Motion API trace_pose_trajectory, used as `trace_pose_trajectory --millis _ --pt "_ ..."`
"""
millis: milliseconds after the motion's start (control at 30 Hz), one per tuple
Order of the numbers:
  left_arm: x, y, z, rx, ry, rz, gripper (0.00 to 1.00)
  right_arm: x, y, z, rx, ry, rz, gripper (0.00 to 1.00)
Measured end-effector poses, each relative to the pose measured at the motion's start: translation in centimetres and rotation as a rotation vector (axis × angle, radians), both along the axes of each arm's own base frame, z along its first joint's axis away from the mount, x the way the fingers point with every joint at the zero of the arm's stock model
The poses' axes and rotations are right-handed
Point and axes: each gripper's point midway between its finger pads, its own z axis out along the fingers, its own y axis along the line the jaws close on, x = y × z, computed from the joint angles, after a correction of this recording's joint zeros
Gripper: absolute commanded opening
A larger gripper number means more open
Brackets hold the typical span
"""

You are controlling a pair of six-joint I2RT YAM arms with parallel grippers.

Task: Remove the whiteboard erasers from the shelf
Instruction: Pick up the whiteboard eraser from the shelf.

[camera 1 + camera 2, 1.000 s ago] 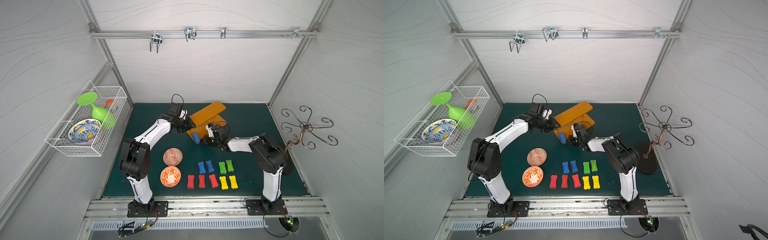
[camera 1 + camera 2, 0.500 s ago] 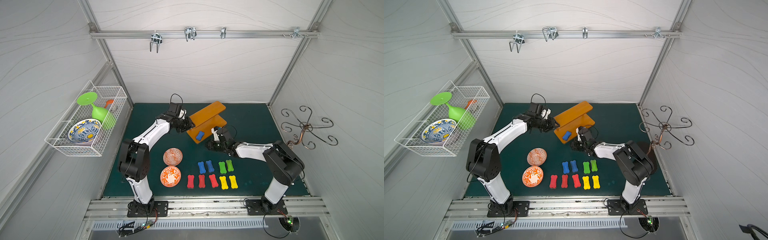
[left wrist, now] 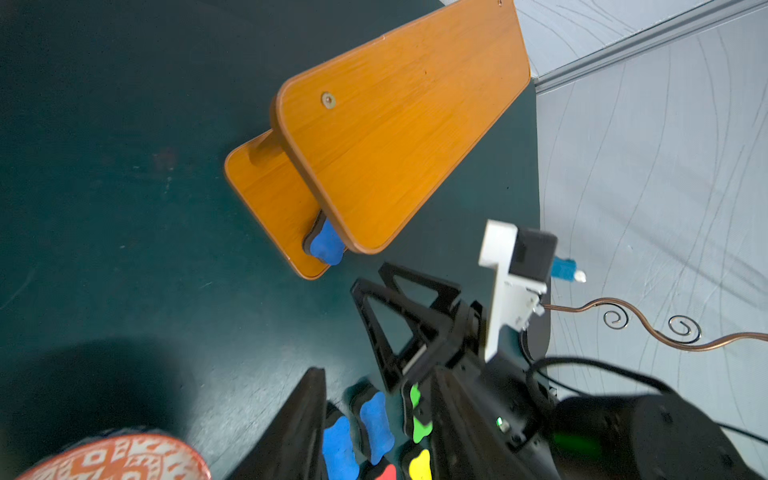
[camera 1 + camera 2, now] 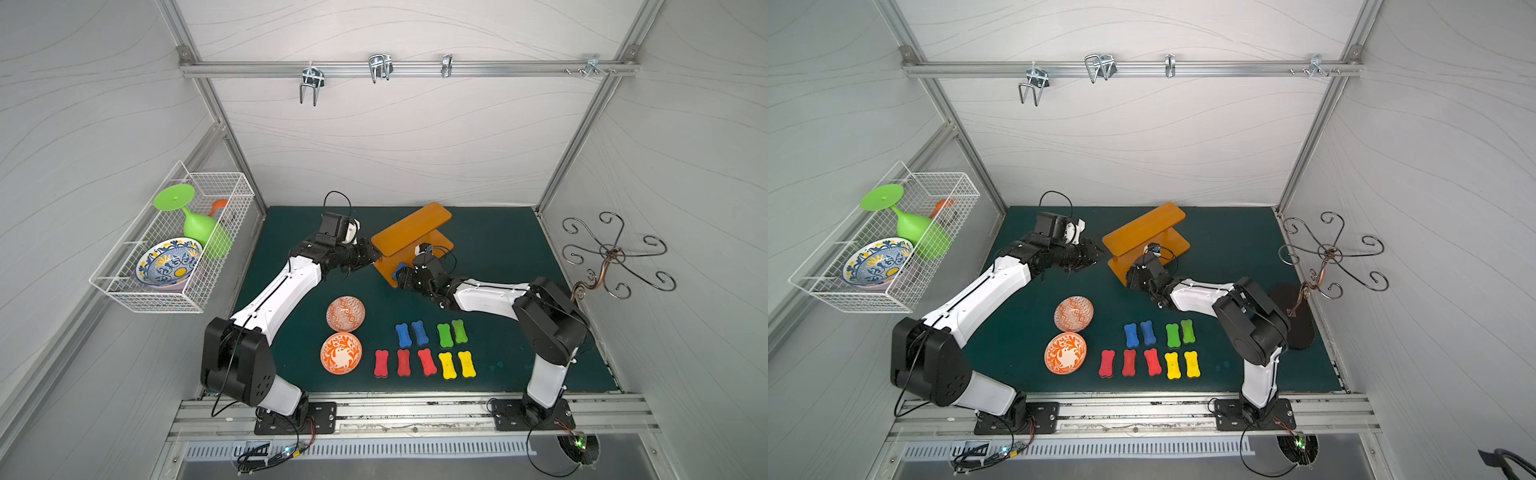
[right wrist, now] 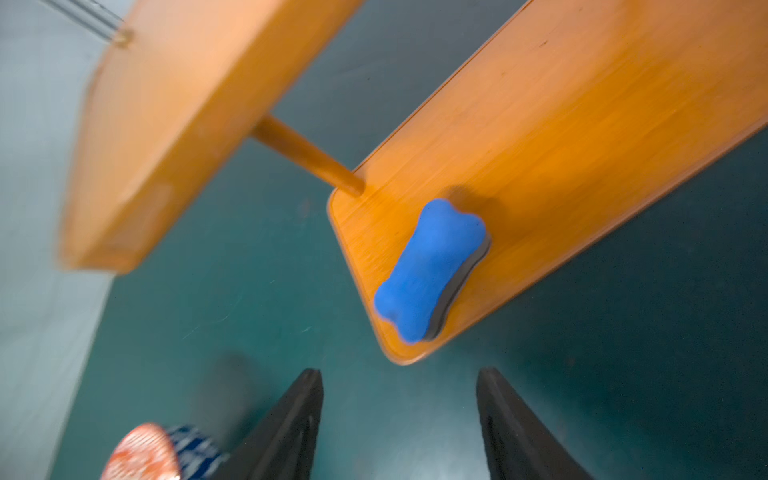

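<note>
The orange two-tier shelf (image 4: 411, 230) (image 4: 1144, 230) stands at the back of the green mat. One blue whiteboard eraser (image 5: 432, 270) (image 3: 326, 249) (image 4: 401, 267) lies at the near end of its lower board, partly under the top board. My right gripper (image 5: 398, 372) (image 4: 398, 277) is open just in front of that end, with nothing between its fingers. My left gripper (image 3: 374, 399) (image 4: 370, 255) is open and empty beside the shelf's left end. Several erasers lie in rows on the mat: blue (image 4: 411, 333), green (image 4: 452, 332), red (image 4: 403, 361), yellow (image 4: 457, 364).
Two orange patterned bowls (image 4: 345, 313) (image 4: 340, 353) sit left of the eraser rows. A white wire basket (image 4: 124, 286) on the left wall holds a green glass and a blue bowl. A copper hook stand (image 4: 611, 257) is at the right edge.
My right gripper drew back from the shelf's end, opened wide, and has come forward to the blue eraser again. The left gripper opened slightly; its arm drew back a little.
</note>
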Motion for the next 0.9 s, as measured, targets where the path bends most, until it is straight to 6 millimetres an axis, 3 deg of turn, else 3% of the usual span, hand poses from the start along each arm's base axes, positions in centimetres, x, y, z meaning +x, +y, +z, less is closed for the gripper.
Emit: trace_pose_trajectory --millis 167,400,600,900 --pt "-2.7 1.5 -1.8 0.010 0.031 0.017 0.49 1.3 -0.2 -1.6 -0.071 -0.019 -0.035 0.77" --pt "-4.4 2.7 -4.5 0.016 0.098 0.033 0.50 2.1 1.4 -1.5 -0.110 -0.069 -0.028 0.83" --pt "-4.4 3.0 -3.7 -0.004 0.072 0.037 0.50 2.6 2.7 -1.7 -0.146 -0.090 -0.020 0.84" --pt "-4.4 3.0 -2.7 -0.019 0.032 0.033 0.50 3.3 2.2 -2.0 -0.207 -0.112 -0.050 0.83"
